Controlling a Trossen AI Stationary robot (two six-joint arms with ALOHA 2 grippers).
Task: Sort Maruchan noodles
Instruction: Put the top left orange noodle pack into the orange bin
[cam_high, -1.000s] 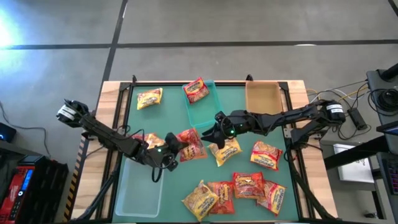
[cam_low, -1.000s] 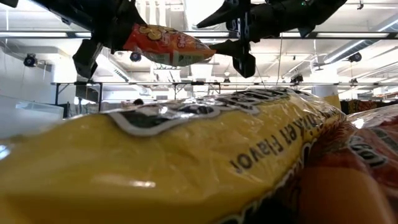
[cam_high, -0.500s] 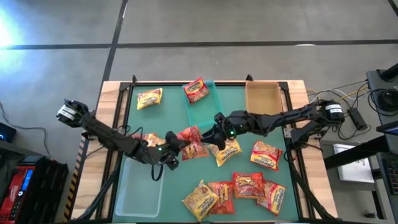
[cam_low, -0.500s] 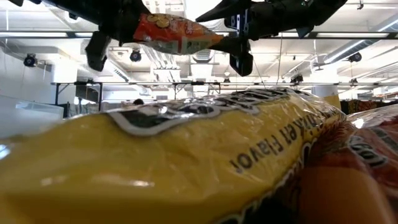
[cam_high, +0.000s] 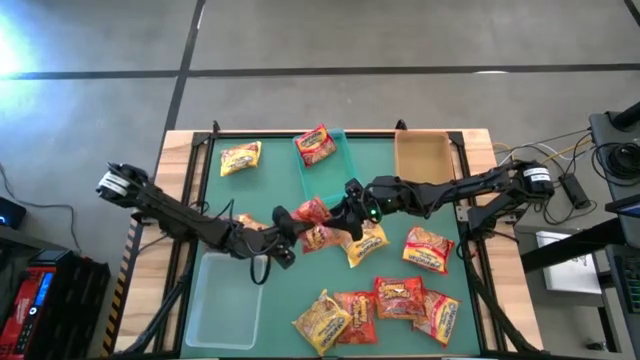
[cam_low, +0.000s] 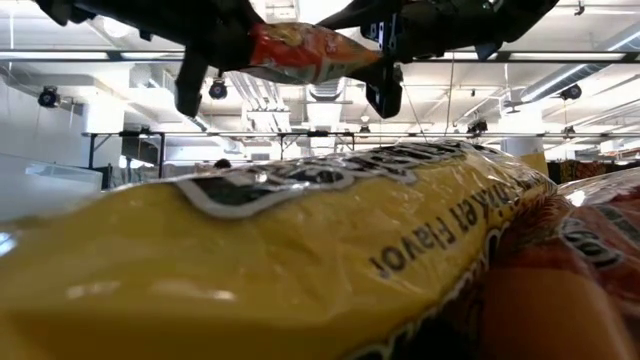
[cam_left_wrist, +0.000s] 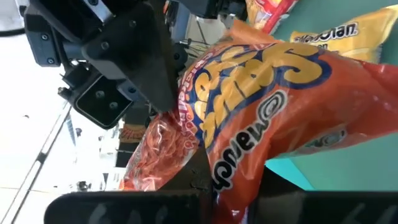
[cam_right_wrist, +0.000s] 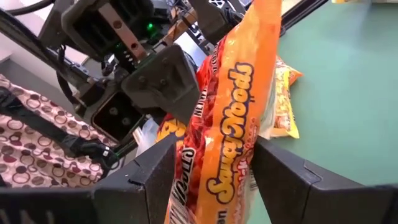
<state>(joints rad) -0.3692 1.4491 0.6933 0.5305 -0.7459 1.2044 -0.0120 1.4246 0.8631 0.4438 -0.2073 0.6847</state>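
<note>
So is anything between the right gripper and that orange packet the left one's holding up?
Nothing visible. The orange packet already hangs between the open right gripper's fingers, clamped at its other end by the left gripper.

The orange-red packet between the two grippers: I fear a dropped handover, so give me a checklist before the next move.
1. Left gripper shut on the orange-red packet: ok.
2. Packet lifted clear of the table, per the low view: ok.
3. Packet's free end sits between the right gripper's open fingers: ok.
4. Right gripper closed on the packet: not ok, jaws stand apart.
5. Teal bin has room: ok.
6. Grip firmness: cannot tell.
</note>
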